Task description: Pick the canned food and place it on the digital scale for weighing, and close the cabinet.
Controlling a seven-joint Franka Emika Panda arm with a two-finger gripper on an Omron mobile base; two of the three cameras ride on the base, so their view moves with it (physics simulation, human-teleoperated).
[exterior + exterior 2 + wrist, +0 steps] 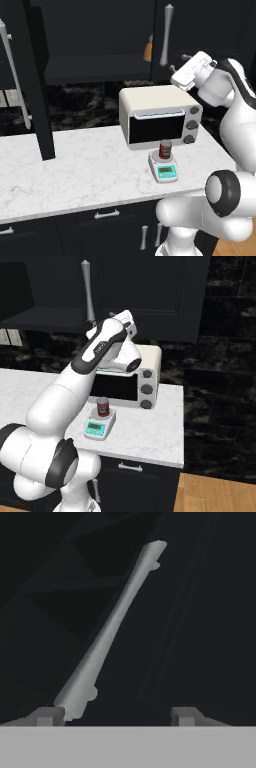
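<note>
The canned food (165,149) stands on the digital scale (164,169) on the worktop (75,170), so weighing is set. My hand (116,717), released and empty, fingertips spread, faces the cabinet (200,35) by its bar handle (112,629), to close it.

Canned food (165,149) stands on the digital scale (164,167) — cabinet (35,75) door open.

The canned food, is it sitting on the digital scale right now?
Yes, the canned food stands upright on the digital scale, in front of the toaster oven.
</note>
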